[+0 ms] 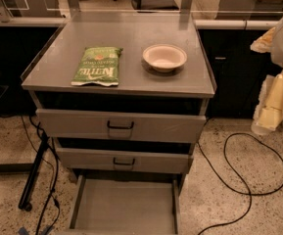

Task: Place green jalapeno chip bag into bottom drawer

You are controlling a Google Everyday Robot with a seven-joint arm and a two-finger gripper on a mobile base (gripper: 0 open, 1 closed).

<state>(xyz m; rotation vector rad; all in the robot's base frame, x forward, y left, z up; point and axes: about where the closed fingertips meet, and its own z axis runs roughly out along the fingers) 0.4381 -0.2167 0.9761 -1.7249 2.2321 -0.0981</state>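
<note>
The green jalapeno chip bag (97, 66) lies flat on the left half of the grey cabinet top (131, 33), its white lettering facing up. The bottom drawer (124, 209) is pulled out at floor level, and its flat grey floor is bare. My gripper (268, 112) hangs at the far right edge of the view. It is beside the cabinet higher than its top, well away from the bag, and holds nothing that I can see.
A cream round bowl (164, 58) sits on the cabinet top to the right of the bag. Two upper drawers (120, 126) with dark handles are slightly pulled out. Black cables (239, 180) loop on the speckled floor at right, and more hang at left (43, 180).
</note>
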